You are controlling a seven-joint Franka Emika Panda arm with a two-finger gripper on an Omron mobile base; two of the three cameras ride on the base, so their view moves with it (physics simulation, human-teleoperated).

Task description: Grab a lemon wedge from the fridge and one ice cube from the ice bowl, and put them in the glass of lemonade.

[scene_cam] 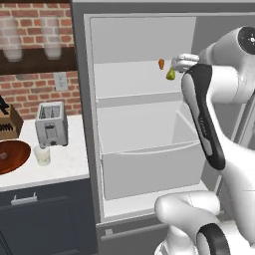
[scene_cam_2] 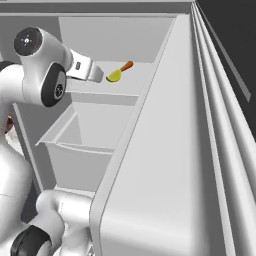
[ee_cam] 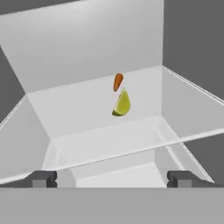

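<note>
Reaching into the open fridge for the lemon wedge; nothing delivered yet.

On the counter at left sit the ice bowl [scene_cam: 11,155] and, just right of it, the glass of lemonade [scene_cam: 42,155]. Right again, the fridge [scene_cam: 134,74] stands open; the lemon wedge [ee_cam: 122,104] lies on its shelf beside an orange lump [ee_cam: 117,82]. The gripper [ee_cam: 112,179] faces it, jaws wide and empty. Wedge and ice cube both remain.

Toaster [scene_cam: 51,124], knife block [scene_cam: 8,122], orange lump [ee_cam: 118,82]
</note>
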